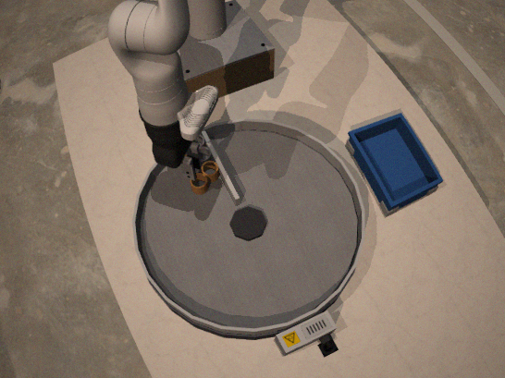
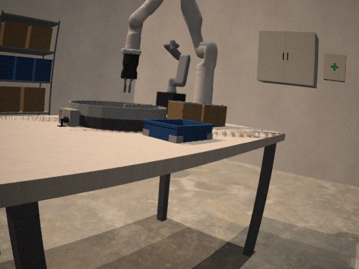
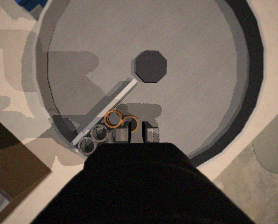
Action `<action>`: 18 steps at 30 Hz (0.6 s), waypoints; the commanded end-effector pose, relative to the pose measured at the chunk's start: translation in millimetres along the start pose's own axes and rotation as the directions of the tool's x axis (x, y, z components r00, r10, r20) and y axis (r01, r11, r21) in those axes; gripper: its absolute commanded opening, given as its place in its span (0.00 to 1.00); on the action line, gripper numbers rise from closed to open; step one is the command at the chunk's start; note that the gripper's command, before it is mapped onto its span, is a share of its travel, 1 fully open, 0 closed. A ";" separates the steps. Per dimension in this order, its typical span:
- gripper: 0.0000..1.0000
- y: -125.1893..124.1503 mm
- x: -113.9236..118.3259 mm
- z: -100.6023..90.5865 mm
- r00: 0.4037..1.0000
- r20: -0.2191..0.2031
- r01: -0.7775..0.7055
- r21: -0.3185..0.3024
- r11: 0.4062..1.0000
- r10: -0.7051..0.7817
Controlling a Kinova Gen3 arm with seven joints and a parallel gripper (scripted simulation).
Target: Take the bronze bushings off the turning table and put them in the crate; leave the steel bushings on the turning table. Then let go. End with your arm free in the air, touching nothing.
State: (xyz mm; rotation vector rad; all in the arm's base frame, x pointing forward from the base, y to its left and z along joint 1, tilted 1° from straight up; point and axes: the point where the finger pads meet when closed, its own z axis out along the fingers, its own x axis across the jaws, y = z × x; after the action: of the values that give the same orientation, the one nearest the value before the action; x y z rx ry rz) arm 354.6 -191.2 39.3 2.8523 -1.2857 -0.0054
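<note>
1 blue crate [image 1: 369,169] [image 2: 194,134] [image 3: 31,4], full in top view, corner only in wrist cam, gripper [image 1: 193,174] [image 2: 127,91] [image 3: 136,129] part-open

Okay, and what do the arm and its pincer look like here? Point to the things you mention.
The arm [image 1: 159,72] [image 2: 149,8] is smooth pale grey, with rounded tubular segments and thin dark seam lines. Its wrist end is a black housing, and the pincer [image 2: 128,91] [image 3: 136,129] has two slim, straight grey-black fingers. I see no sleeve.

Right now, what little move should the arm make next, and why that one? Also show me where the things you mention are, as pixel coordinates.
Probably a small sideways shift to line up over one bronze bushing [image 1: 199,189] [image 3: 136,122], then down. The gripper [image 1: 198,169] [image 2: 128,91] [image 3: 136,129] hangs above the turning table [image 1: 296,260] [image 2: 121,113] [image 3: 195,65], fingers apart with nothing between them, and the crate [image 1: 390,164] [image 2: 194,133] has nothing in it.
</note>
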 end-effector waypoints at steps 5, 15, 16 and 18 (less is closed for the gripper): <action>0.40 -0.2 0.5 -0.6 1.000 -0.002 0.000 0.001 1.000 0.000; 0.40 -0.2 0.5 -0.6 1.000 -0.002 0.000 0.001 1.000 0.000; 0.40 -0.2 0.5 -0.6 1.000 -0.002 0.000 0.001 1.000 0.000; 0.40 -0.2 0.5 -0.6 1.000 -0.002 0.000 0.001 1.000 0.000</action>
State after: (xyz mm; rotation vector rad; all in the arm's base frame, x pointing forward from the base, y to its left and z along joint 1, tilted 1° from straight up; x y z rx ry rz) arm 354.6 -191.2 39.3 2.8523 -1.2857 -0.0054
